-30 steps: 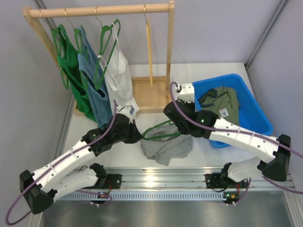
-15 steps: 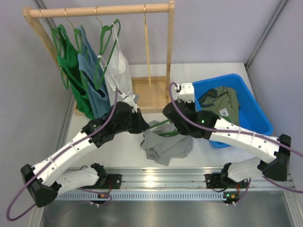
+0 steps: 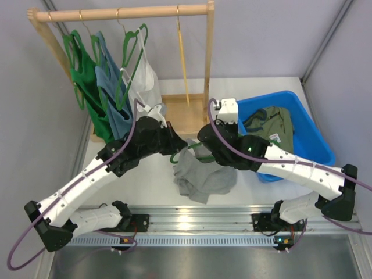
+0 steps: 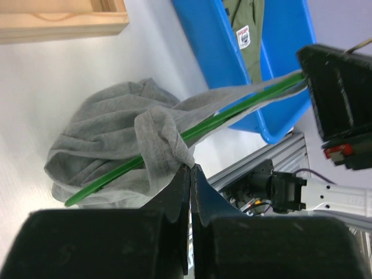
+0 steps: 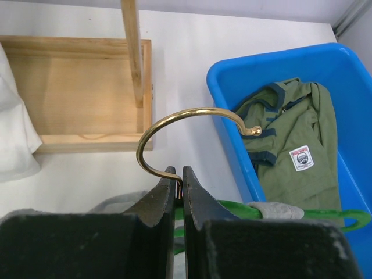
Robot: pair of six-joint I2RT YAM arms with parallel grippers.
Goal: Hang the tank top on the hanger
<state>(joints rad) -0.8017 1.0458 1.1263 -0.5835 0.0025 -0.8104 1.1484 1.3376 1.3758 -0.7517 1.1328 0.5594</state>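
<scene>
My left gripper (image 4: 190, 170) has its 2 fingers pressed together on a rolled fold of the light grey tank top (image 4: 104, 133), pinching the knit right at the fingertips. The fold sits against the thin green arm of the hanger (image 4: 232, 112), which runs slantwise through the cloth. More grey fabric is stretched along that arm toward my other hand.

My right gripper (image 5: 179, 176) is clamped on the hanger's neck, just below its gold metal hook (image 5: 192, 111), which curves up and over toward the blue bin (image 5: 232, 75). A bit of grey cloth lies over the green shoulder of the hanger beside my fingers.

From above, both grippers meet over the middle of the white table (image 3: 145, 180), the left (image 3: 174, 142) just beside the right (image 3: 206, 145). Most of the tank top hangs and heaps below them on the tabletop, near the front rail.

The bin stands to the right with an olive-green garment (image 3: 273, 125) inside it. At the back left is a wooden rack (image 3: 116, 11) carrying 3 hung tops: a green one (image 3: 87, 75), a blue one (image 3: 110, 87) and a white one (image 3: 148, 93).
</scene>
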